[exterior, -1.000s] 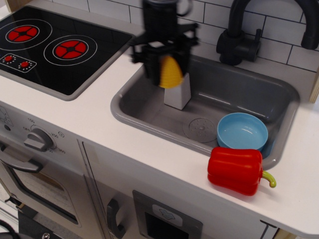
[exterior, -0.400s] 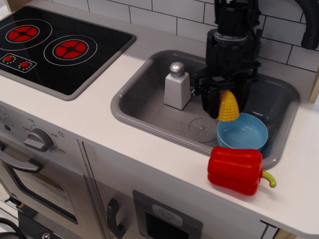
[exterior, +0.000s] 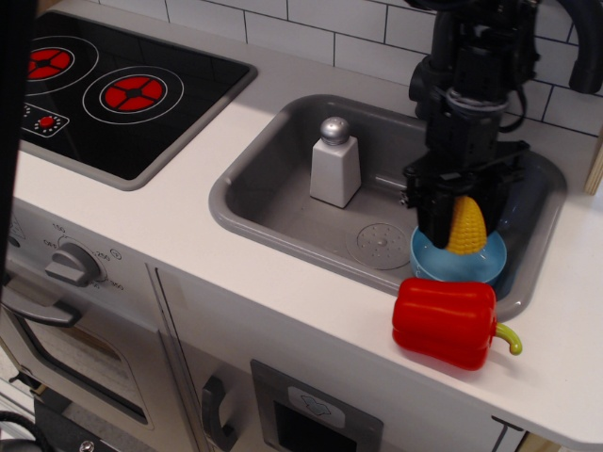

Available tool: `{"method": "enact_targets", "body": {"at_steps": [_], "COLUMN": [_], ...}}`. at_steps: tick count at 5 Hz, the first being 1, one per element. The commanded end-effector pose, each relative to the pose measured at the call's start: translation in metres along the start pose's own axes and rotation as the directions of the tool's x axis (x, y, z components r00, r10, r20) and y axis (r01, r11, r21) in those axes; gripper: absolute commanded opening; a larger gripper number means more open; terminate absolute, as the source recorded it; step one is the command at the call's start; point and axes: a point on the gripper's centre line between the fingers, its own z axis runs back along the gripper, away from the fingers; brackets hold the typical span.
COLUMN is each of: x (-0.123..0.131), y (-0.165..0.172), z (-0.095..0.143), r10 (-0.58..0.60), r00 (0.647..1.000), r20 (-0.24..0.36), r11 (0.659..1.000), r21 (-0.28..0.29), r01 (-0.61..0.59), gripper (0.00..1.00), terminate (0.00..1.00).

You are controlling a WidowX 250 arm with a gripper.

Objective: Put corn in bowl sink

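The yellow corn [exterior: 466, 226] hangs tip-up between the black fingers of my gripper [exterior: 464, 224], which is shut on it. The corn's lower end sits just inside the rim of the light-blue bowl [exterior: 485, 266], which stands in the front right corner of the grey sink [exterior: 273, 193]. My arm comes down from the top right and hides part of the bowl and the sink's back wall.
A white salt shaker [exterior: 334, 165] with a silver cap stands in the sink's middle. A red bell pepper [exterior: 445, 320] lies on the white counter just in front of the bowl. The black stovetop [exterior: 113, 89] is at the left, the black tap [exterior: 575, 47] at the back right.
My gripper has carried the corn from above the shaker rightwards across the sink and down into the bowl's mouth. The shaker, bowl and pepper have not moved.
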Motion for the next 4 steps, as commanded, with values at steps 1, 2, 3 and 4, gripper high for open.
{"method": "enact_targets", "body": {"at_steps": [1, 2, 3, 4], "x": [-0.009, -0.007, -0.009, -0.01], "y": [0.002, 0.001, 0.002, 0.003], "z": [0.011, 0.008, 0.015, 0.03], "r10": [0.024, 0.025, 0.017, 0.005], "r00": [0.998, 0.997, 0.998, 0.999], "r20": [0.057, 0.074, 0.067, 0.053], "r11": [0.999, 0.999, 0.999, 0.997], "r21": [-0.043, -0.03, -0.045, -0.074], "r01": [-0.021, -0.023, -0.014, -0.002], "gripper": [1.0, 1.0, 1.0, 1.0], "terminate": [0.0, 0.0, 0.0, 0.0]}}
